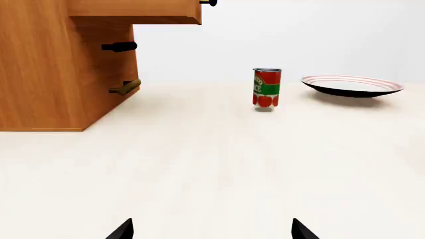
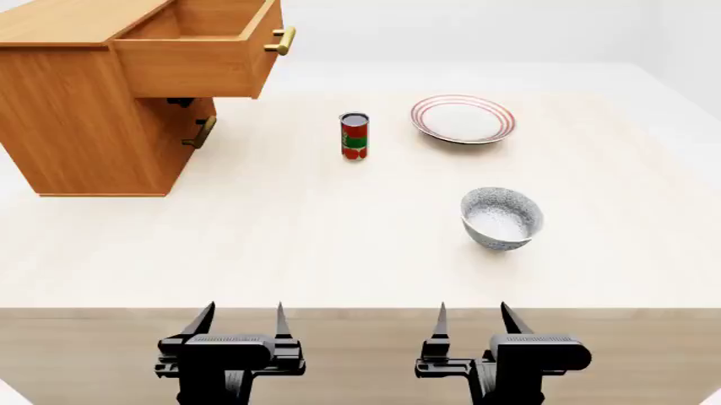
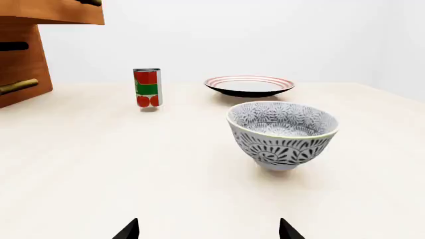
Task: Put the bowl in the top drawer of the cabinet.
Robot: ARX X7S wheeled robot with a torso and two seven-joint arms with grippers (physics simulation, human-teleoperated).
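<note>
The speckled blue-grey bowl [image 2: 502, 218] stands upright on the pale table, right of centre; it also fills the middle of the right wrist view as the bowl [image 3: 283, 133]. The wooden cabinet [image 2: 79, 126] sits at the back left, its top drawer [image 2: 203, 51] pulled out and empty, brass handle facing right. My right gripper [image 2: 471, 317] hovers at the table's near edge, open, a short way in front of the bowl. At the same edge further left, my left gripper [image 2: 240, 317] is open too. Nothing lies between either pair of fingers.
A red and green tomato can [image 2: 354, 136] stands mid-table between cabinet and bowl. A red-ringed white plate [image 2: 463, 118] lies behind the bowl. The lower drawer's brass handle [image 2: 202, 133] sits under the open drawer. The table's front edge [image 2: 360, 310] runs just ahead of both grippers.
</note>
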